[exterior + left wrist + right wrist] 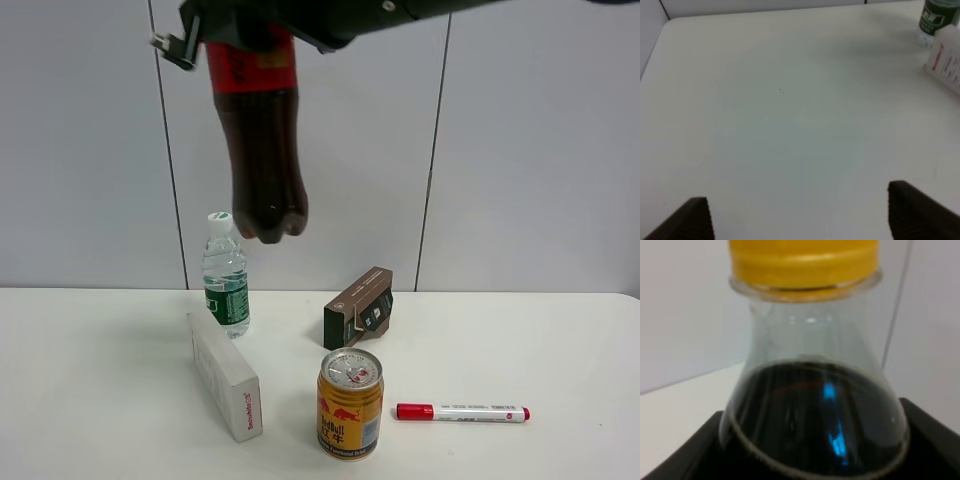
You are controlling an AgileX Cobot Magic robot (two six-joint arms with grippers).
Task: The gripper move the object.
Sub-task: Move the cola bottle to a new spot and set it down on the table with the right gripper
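The cola bottle (262, 150), dark with a red label, hangs in the air high above the table, nearly upright, its base above and just right of the water bottle's cap. My right gripper (250, 30) reaches in from the upper right and is shut on the bottle's upper part. In the right wrist view the bottle's shoulder (815, 415) and orange-yellow cap (802, 262) fill the picture, with dark fingers (935, 435) on either side. My left gripper (800, 215) is open and empty over the bare white table (780, 110); it does not show in the exterior view.
On the table (100, 400) stand a green-labelled water bottle (226, 275), a white box (226, 378), a brown box (358, 307) and a gold Red Bull can (350, 402). A red marker (462, 412) lies right of the can. The left wrist view shows the water bottle (937, 17) and white box (946, 57).
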